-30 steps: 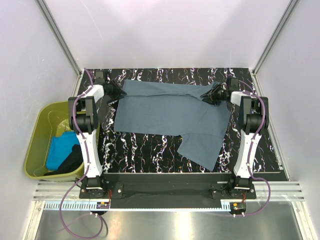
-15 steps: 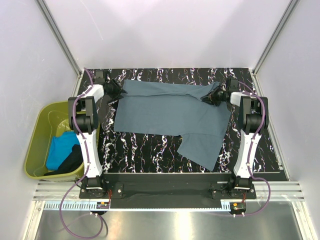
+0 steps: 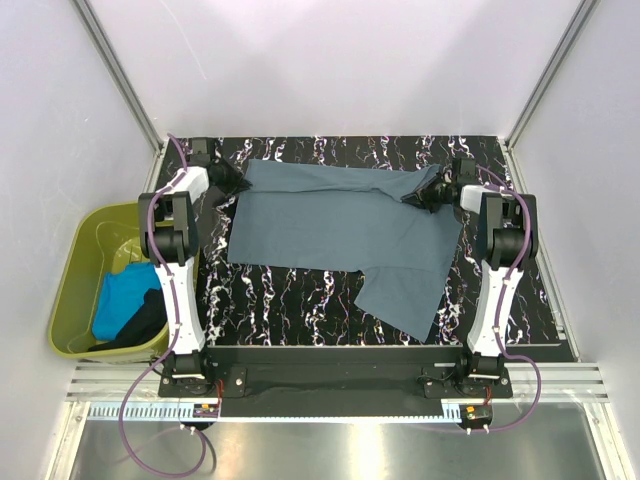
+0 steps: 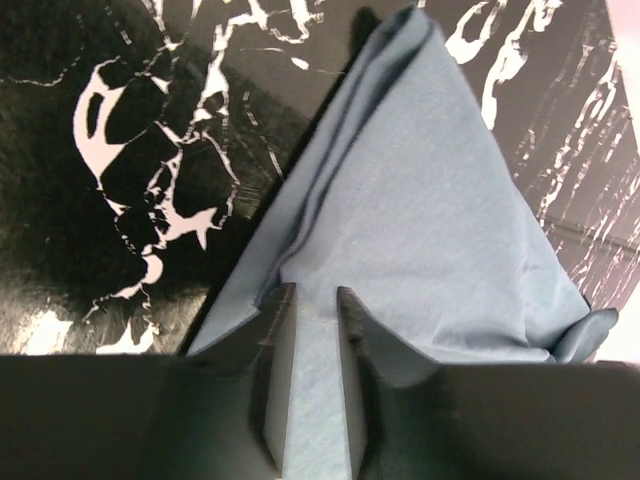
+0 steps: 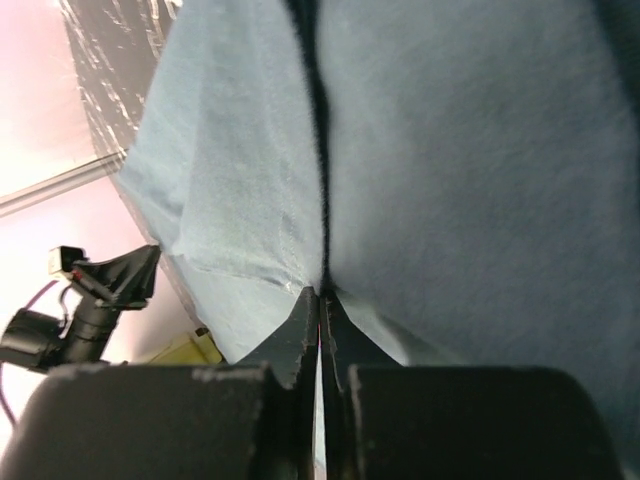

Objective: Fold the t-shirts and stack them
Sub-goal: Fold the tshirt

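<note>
Tub (image 3: 72,285) left of grey-blue shirt (image 3: 330,225) holds turquoise shirt (image 3: 115,300), black shirt (image 3: 145,325).

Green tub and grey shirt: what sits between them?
The left arm stands between the tub and the shirt, over marbled tabletop; top view shows it.

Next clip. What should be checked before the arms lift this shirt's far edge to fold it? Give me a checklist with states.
1. Grip of right jaws on the grey-blue shirt, far right corner: ok, shut on the cloth.
2. Grip of left jaws on its far left corner: cannot tell; cloth sits between them, but a gap shows.
3. Shirt outline squared up: not ok; its near right part juts toward the near edge of the table.
4. Other shirts out of the way: ok; turquoise shirt and black shirt lie in the olive tub.
</note>
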Robot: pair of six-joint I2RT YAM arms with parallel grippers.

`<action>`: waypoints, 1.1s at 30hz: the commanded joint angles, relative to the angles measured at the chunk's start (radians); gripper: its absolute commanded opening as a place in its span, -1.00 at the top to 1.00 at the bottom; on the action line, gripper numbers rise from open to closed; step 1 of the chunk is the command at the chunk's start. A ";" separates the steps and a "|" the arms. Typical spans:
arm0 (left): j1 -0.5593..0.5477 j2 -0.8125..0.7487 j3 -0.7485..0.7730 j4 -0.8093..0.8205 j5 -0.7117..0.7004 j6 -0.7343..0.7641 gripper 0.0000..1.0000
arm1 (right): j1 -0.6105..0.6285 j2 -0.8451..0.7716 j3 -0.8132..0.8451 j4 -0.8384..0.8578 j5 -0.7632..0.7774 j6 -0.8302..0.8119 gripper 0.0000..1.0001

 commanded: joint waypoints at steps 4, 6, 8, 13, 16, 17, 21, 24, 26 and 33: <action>0.005 0.003 0.035 0.031 -0.002 0.009 0.85 | 0.008 -0.116 0.010 0.017 -0.037 0.060 1.00; 0.004 -0.005 0.032 0.031 -0.010 0.020 0.98 | 0.008 -0.150 -0.022 0.011 -0.028 0.089 1.00; 0.007 -0.010 0.033 0.028 -0.016 0.031 1.00 | 0.009 -0.182 -0.052 0.008 -0.026 0.104 1.00; 0.007 -0.030 0.029 0.022 -0.033 0.052 1.00 | 0.022 -0.250 -0.171 0.006 -0.008 0.124 1.00; 0.007 -0.036 0.027 0.019 -0.036 0.060 1.00 | 0.034 -0.285 -0.224 0.008 0.007 0.137 1.00; 0.007 -0.036 0.028 0.015 -0.036 0.062 1.00 | 0.039 -0.300 -0.235 0.006 0.020 0.140 1.00; 0.008 -0.039 0.024 0.016 -0.030 0.063 1.00 | 0.054 -0.345 -0.296 0.006 0.066 0.172 1.00; 0.007 -0.042 0.025 0.016 -0.033 0.065 1.00 | 0.097 -0.382 -0.332 0.006 0.108 0.207 1.00; 0.007 -0.042 0.030 0.015 -0.030 0.063 1.00 | 0.121 -0.409 -0.350 0.011 0.148 0.229 1.00; 0.007 -0.039 0.036 0.016 -0.028 0.062 1.00 | 0.184 -0.472 -0.454 0.093 0.247 0.403 1.00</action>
